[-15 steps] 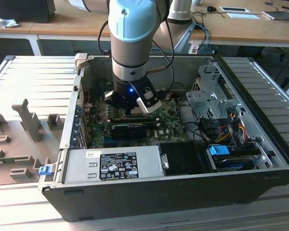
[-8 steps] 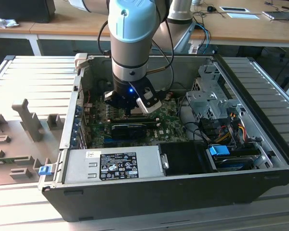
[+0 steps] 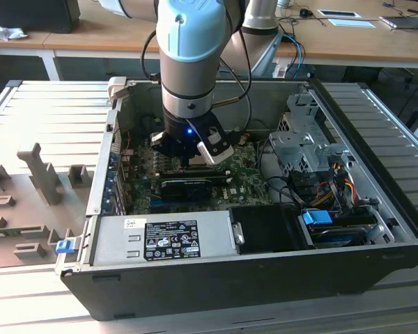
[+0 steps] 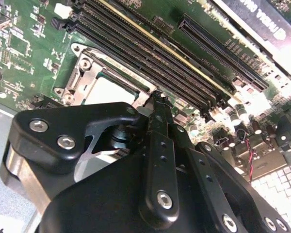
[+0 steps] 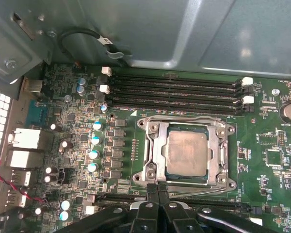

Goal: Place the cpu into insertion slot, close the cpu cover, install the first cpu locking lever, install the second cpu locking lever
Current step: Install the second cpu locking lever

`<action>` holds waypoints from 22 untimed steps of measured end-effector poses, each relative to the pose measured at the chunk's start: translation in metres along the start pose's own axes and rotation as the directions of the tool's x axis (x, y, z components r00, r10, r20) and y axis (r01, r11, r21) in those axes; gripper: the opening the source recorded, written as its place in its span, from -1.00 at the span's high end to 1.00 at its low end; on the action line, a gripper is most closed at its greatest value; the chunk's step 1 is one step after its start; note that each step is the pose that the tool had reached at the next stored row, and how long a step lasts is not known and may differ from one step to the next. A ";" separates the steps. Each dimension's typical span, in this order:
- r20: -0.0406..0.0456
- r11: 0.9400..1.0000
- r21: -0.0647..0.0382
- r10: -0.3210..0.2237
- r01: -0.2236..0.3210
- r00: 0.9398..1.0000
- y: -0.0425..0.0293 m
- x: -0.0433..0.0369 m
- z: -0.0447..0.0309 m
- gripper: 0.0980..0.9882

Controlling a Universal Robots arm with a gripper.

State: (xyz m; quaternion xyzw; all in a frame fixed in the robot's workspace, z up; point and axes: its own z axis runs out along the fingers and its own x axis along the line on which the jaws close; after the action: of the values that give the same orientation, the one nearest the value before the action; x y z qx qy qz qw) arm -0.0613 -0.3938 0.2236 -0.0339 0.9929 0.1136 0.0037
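Just beyond the closed, empty fingers [image 5: 157, 194], the cpu [image 5: 186, 153] sits under its cpu cover [image 5: 153, 155].

Your cpu [image 5: 186, 153] sits in the socket under the cpu cover [image 5: 153, 160], just beside the memory slots [image 5: 177, 92].

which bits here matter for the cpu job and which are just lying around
Part of the job:
- cpu, seated in its socket
- cpu cover, closed flat around the chip
- hand, fingers together at the socket's edge

Just there:
- memory slots
- power supply
- drive cage
- blue capacitors
- graphics card
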 end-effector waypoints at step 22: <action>-0.002 0.996 -0.080 -0.042 0.042 0.999 -0.0194 0.0093 0.0181 0.99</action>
State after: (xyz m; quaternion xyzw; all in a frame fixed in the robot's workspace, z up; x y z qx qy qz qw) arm -0.0692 -0.4092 0.2015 -0.0551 0.9867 0.1529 0.0027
